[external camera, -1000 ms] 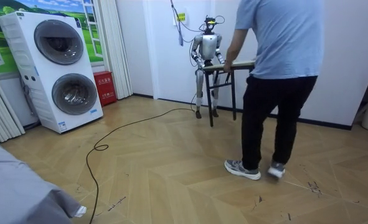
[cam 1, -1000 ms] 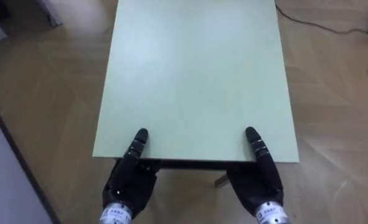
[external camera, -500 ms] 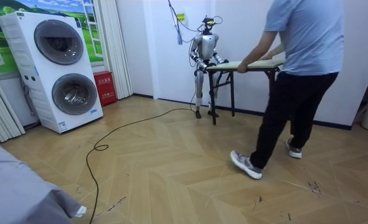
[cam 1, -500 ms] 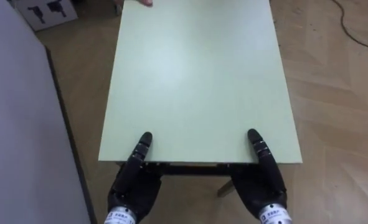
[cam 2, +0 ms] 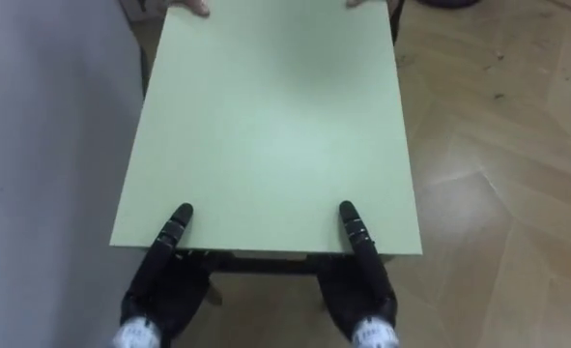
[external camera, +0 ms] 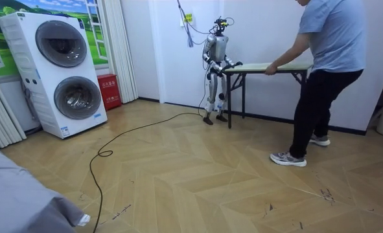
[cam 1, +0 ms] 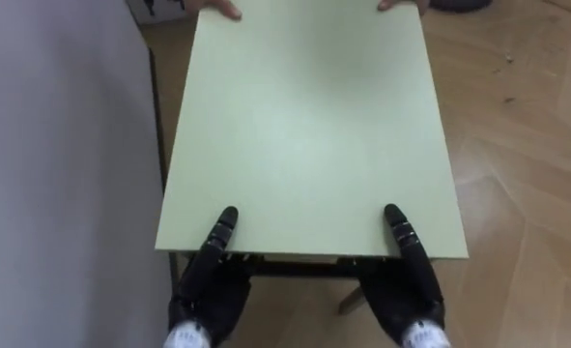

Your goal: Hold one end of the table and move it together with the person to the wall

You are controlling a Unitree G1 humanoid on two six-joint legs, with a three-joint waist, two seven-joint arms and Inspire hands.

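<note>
The table (cam 1: 304,126) rests its near edge over the left hand (cam 1: 206,290) and right hand (cam 1: 406,290), whose grip I cannot tell

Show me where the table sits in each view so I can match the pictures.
Left eye view: table in the centre, running top to bottom.
Right eye view: centre again.
Room view: upper right, between robot and person.
Shared landmark: the person's hand on its far edge.

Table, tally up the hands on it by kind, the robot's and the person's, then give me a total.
Robot hands: 2, left hand and right hand, at the near edge of the table
Person's hands: 2, at the far edge
Total: 4
</note>
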